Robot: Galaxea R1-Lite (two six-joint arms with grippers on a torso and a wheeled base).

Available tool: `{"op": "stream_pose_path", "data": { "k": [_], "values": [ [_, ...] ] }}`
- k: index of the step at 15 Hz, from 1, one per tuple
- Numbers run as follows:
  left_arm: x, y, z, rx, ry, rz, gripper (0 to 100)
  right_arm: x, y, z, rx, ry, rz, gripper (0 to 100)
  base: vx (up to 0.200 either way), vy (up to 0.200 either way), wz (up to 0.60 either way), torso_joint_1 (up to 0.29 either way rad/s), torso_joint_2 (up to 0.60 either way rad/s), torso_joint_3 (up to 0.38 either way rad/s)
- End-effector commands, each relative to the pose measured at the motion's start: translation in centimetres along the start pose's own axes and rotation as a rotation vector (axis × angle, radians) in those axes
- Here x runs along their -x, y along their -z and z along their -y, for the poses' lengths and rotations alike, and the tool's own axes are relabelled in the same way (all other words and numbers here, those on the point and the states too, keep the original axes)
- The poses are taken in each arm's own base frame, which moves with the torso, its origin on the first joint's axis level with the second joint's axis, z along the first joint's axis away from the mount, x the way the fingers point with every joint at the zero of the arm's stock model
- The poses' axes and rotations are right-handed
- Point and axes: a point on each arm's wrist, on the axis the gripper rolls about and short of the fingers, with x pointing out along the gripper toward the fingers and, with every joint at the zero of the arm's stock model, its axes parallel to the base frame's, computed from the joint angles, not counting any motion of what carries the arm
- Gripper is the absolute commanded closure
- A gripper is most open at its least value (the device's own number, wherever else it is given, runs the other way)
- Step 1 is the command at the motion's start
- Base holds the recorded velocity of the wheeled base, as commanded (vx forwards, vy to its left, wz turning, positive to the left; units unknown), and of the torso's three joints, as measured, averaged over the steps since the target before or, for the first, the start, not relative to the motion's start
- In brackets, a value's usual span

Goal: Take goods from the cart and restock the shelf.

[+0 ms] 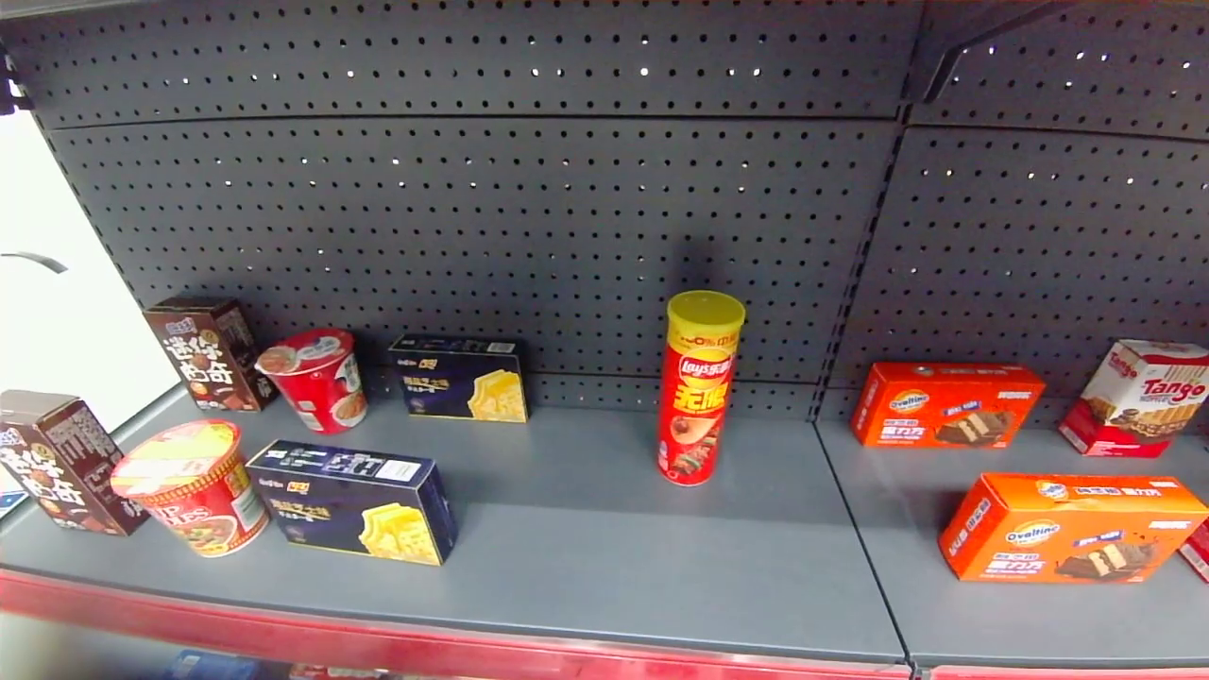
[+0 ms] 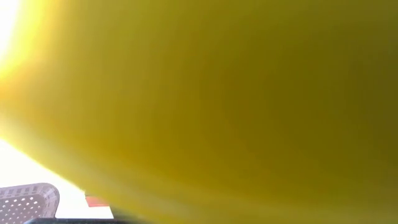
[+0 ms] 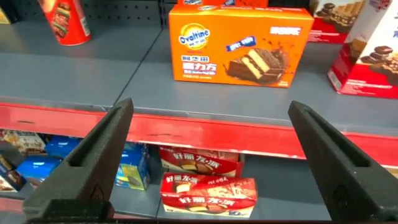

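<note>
The right gripper (image 3: 210, 109), jaws spread wide, faces an orange box (image 3: 240, 45) (likely light, stiff card, easily dented), best pinched gently across its narrow sides.

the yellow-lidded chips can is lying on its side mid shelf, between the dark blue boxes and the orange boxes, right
No: the chips can stands upright, as the head view shows, mid shelf between the dark blue boxes and the orange boxes.
</note>
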Motion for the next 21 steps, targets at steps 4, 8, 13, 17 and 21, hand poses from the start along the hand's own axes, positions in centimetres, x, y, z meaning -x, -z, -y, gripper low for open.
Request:
{"op": "stream_pose_path", "data": {
  "k": [4,8,13,17,21],
  "values": [
    [0.0,0.0,0.0,0.000,-0.002,0.001,100,0.0,0.0,0.0,0.001,0.000,0.001,0,0.000,0.000,-0.30,0.001,0.00,0.002],
    [0.4,-0.2,0.1,-0.002,-0.012,0.032,100,0.0,0.0,0.0,0.001,0.000,0.001,0,0.000,0.000,0.00,0.000,0.00,0.000],
    [1.7,-1.2,0.0,0.000,-0.074,0.009,100,-0.6,-0.2,0.1,-0.025,-0.042,-0.087,0,0.000,0.000,0.00,0.000,0.00,0.000],
    [2.3,-1.0,0.0,-0.060,-0.106,-0.004,100,-1.4,-9.4,0.1,-0.044,-0.087,0.038,0,0.000,0.000,0.00,0.000,0.00,0.000],
    [2.1,-0.8,0.0,-0.087,-0.119,-0.021,100,-4.0,-13.7,-0.4,-0.021,-0.315,0.008,0,0.000,0.000,0.00,0.000,0.00,0.000]
  ]
}}
